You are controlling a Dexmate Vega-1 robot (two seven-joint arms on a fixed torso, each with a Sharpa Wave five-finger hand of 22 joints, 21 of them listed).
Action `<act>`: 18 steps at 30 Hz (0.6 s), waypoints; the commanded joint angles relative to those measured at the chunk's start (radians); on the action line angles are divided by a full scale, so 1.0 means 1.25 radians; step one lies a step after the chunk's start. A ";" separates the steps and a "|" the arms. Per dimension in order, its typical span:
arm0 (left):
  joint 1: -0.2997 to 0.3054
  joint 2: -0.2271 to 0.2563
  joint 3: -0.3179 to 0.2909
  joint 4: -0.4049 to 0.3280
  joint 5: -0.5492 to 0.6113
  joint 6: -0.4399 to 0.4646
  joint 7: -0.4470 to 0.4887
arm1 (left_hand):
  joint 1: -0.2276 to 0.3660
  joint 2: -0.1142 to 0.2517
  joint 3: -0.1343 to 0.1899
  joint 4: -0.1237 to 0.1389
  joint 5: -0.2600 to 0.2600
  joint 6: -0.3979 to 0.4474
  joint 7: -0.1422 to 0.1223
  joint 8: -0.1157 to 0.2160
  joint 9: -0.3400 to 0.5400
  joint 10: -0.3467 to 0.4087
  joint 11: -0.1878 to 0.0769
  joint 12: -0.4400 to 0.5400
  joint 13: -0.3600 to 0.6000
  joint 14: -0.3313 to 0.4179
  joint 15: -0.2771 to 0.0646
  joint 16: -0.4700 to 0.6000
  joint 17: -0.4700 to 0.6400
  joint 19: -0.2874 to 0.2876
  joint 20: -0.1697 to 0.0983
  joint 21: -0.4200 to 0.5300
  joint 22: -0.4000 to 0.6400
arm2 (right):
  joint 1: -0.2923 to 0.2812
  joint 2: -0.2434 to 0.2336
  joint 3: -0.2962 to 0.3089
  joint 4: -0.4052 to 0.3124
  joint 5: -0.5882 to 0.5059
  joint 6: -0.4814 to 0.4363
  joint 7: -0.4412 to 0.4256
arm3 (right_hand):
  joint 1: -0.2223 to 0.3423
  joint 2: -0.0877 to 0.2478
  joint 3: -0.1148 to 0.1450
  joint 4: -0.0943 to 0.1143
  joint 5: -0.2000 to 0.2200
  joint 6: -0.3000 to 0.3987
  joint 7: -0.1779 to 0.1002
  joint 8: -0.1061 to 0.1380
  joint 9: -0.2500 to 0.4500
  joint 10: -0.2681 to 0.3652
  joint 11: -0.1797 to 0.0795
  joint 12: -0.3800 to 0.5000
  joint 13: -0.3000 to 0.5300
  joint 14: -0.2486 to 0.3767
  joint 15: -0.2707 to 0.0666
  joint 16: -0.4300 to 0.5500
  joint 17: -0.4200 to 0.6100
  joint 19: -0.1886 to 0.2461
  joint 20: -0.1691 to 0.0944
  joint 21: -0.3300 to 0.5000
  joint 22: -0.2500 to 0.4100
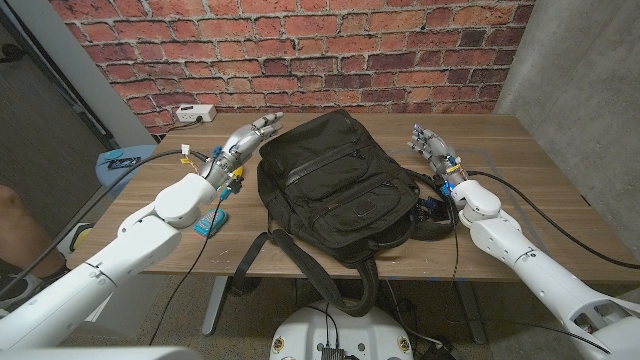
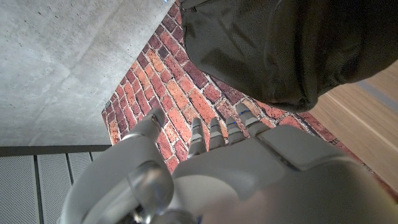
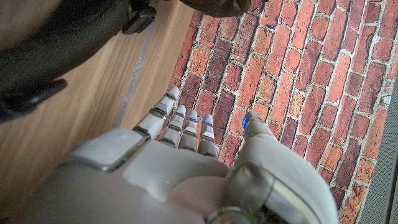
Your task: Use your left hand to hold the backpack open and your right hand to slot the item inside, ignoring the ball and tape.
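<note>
Overhead, empty left hand [image 1: 243, 142] and right hand [image 1: 432, 146] flanking backpack [image 1: 335, 185].

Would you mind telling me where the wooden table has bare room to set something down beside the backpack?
Bare wood lies on the wooden table right of the right hand, out to its far right corner, and along the back edge to either side of the black fabric backpack. It is crowded between the left hand and the backpack, and around the straps under the right wrist.
</note>
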 commanded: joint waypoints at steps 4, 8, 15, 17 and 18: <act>0.023 0.038 -0.003 -0.050 0.034 0.027 -0.017 | 0.012 -0.004 0.001 -0.015 0.008 0.009 0.006 0.002 0.002 0.010 0.003 0.001 0.003 0.005 0.000 0.003 0.002 0.009 0.011 -0.003 0.001 | 0.000 -0.004 0.007 0.000 -0.002 0.009 -0.002 | 0.008 0.001 0.001 -0.003 0.005 0.007 -0.001 0.003 0.002 0.008 0.001 0.004 0.002 0.009 -0.006 0.005 0.003 0.010 -0.011 0.004 0.002; 0.027 0.046 -0.001 -0.058 0.041 0.029 -0.024 | 0.013 -0.006 0.000 -0.019 0.009 0.012 0.004 0.002 0.002 0.010 0.003 0.001 0.003 0.007 0.000 0.003 0.002 0.011 0.012 -0.003 0.001 | 0.003 -0.008 0.006 0.001 -0.004 0.005 0.001 | 0.008 0.001 0.001 -0.003 0.005 0.007 -0.001 0.003 0.002 0.008 0.001 0.004 0.002 0.009 -0.006 0.005 0.003 0.010 -0.012 0.003 0.002; 0.031 0.060 -0.005 -0.073 0.055 0.036 -0.028 | 0.013 -0.013 -0.004 -0.025 0.010 0.017 0.001 0.004 0.002 0.014 0.001 0.002 0.003 0.008 -0.002 0.002 0.002 0.013 0.011 -0.006 0.001 | 0.006 -0.013 0.007 -0.003 -0.009 0.000 -0.005 | 0.008 0.002 0.000 -0.004 0.005 0.007 -0.001 0.003 0.002 0.009 0.001 0.004 0.002 0.009 -0.006 0.005 0.004 0.010 -0.011 0.003 0.002; 0.030 0.064 -0.005 -0.076 0.060 0.036 -0.031 | 0.013 -0.015 -0.005 -0.027 0.011 0.018 0.001 0.003 0.002 0.015 0.002 0.002 0.003 0.009 -0.002 0.003 0.002 0.015 0.011 -0.006 0.001 | 0.007 -0.015 0.008 -0.002 -0.010 0.003 -0.004 | 0.008 0.002 0.000 -0.004 0.005 0.007 0.000 0.003 0.002 0.009 0.001 0.004 0.002 0.009 -0.006 0.006 0.004 0.011 -0.011 0.004 0.002; 0.028 0.065 -0.004 -0.078 0.064 0.037 -0.032 | 0.013 -0.015 -0.006 -0.028 0.011 0.018 0.001 0.003 0.002 0.016 0.001 0.002 0.003 0.009 -0.002 0.003 0.002 0.016 0.012 -0.006 0.001 | 0.008 -0.016 0.008 -0.002 -0.012 0.003 -0.003 | 0.008 0.002 0.000 -0.004 0.005 0.007 -0.001 0.003 0.002 0.009 0.000 0.004 0.002 0.009 -0.007 0.005 0.004 0.011 -0.012 0.004 0.002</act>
